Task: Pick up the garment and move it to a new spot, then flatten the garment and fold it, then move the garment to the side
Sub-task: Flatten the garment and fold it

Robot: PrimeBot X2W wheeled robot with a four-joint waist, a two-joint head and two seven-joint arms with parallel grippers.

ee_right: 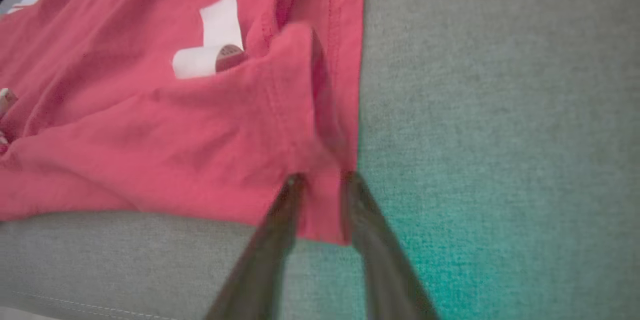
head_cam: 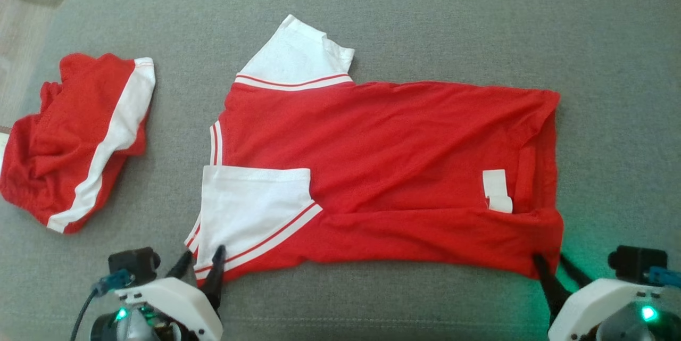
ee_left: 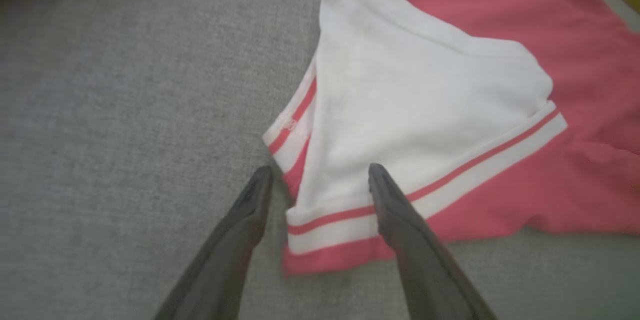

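A grey cushion (head_cam: 425,22) carries everything, with a strip of pale floor (head_cam: 21,16) past its far left corner.

The shirt (head_cam: 399,139), red with white sleeves, lies spread across the middle of the cushion, collar end towards the robot's left and hem towards its right. Its near long edge is folded up over the body, making a band of doubled cloth along the front. The near sleeve (head_cam: 250,202) is folded in flat on the red, and the far sleeve (head_cam: 295,53) sticks out on the cushion. The cloth is mostly flat, with soft creases running towards the hem.

A second red garment (head_cam: 64,133) with a white stripe lies bunched at the left, apart from the shirt.

The left gripper (head_cam: 204,251) sits at the shirt's near left corner with its jaws released and wide. In the left wrist view one finger (ee_left: 395,210) lies over the striped corner and the other (ee_left: 250,205) is over bare cushion just beside it.

The right gripper (head_cam: 549,257) is at the near right corner. Its jaws stand a little apart with the hem corner between them, and I cannot tell whether they pinch it.

A small white label (head_cam: 496,189) lies curled on the red near the hem.
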